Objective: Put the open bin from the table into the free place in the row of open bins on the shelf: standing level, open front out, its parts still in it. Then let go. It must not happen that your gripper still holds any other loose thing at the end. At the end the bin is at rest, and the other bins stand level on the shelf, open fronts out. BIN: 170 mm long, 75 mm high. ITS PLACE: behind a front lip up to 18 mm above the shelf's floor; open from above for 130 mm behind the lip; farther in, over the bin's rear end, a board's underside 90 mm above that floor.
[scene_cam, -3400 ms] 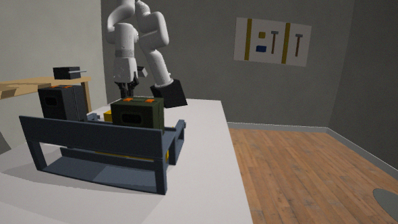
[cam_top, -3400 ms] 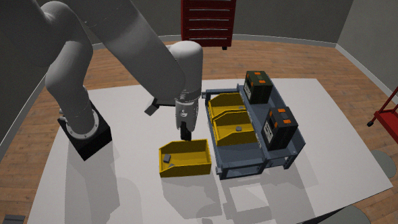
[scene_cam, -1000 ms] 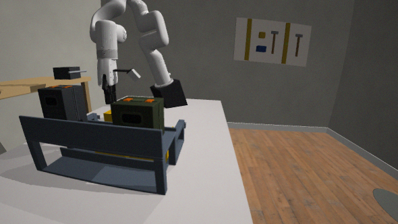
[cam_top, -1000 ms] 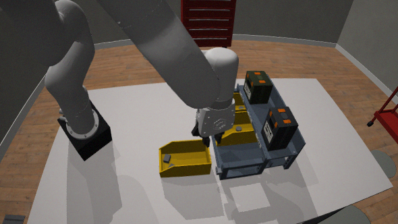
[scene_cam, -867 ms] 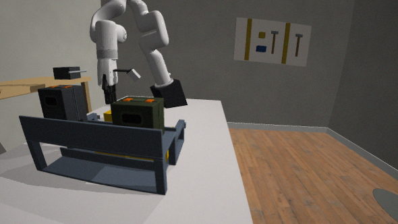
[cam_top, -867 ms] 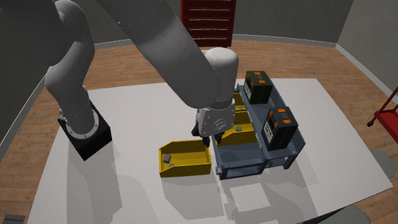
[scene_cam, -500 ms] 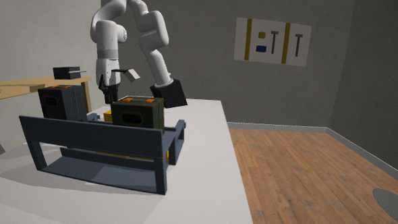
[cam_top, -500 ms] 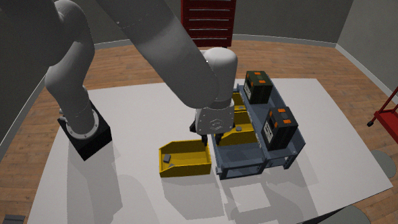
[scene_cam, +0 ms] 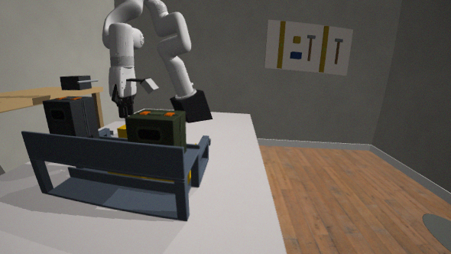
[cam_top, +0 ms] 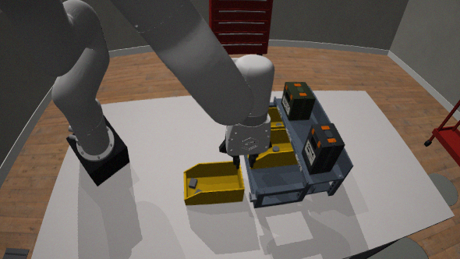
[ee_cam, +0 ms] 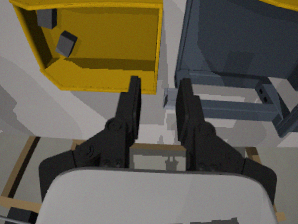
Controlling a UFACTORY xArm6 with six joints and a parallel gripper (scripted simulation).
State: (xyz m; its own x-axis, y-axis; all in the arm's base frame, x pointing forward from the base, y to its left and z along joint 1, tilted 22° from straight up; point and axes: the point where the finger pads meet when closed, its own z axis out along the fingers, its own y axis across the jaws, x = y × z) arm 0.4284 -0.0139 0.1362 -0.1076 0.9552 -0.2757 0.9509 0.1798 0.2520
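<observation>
The yellow open-fronted bin (cam_top: 214,196) (ee_cam: 111,35), probably stiff and light, sits on the white surface (cam_top: 156,129) (scene_cam: 237,153) beside the blue-grey metal shelf (cam_top: 277,193) (scene_cam: 103,153) (ee_cam: 225,109); the empty black pincer (cam_top: 245,161) (scene_cam: 126,111) (ee_cam: 159,90) stands part-open. Best gripped by its rear wall, kept level against sliding parts.

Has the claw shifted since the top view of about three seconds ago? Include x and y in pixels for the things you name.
Yes. In the top view the claw (cam_top: 245,161) (scene_cam: 126,115) (ee_cam: 159,90) has gone toward the shelf (cam_top: 277,190) (scene_cam: 103,154) (ee_cam: 225,109): from over the loose bin's (cam_top: 218,182) (ee_cam: 110,37) far side to beside its shelf-side end.
</observation>
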